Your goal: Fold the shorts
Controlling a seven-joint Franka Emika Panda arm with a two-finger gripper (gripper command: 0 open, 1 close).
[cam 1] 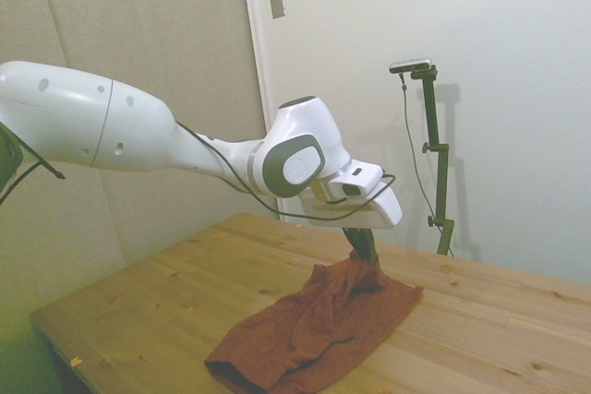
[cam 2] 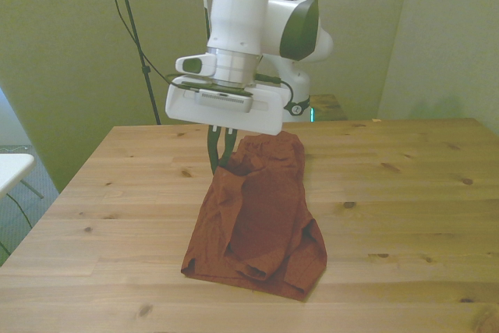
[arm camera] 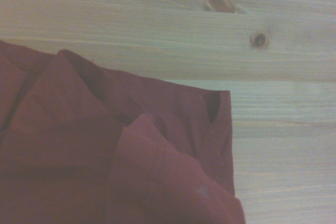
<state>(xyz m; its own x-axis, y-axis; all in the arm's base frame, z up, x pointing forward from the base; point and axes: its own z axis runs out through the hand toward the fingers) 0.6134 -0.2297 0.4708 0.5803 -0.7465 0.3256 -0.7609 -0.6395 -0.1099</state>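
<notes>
Clearly the jaws pinch the shorts (cam 2: 257, 216) near frame center; thin cloth could slip out mid-fold.

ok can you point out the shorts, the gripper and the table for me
shorts (cam 2: 261, 220): front view, middle of the rumpled rust-red fabric.
gripper (cam 2: 221, 154): front view, between the dark fingertips at the raised fabric edge.
table (cam 2: 405, 193): front view, bare wood on the front view's right.
</notes>
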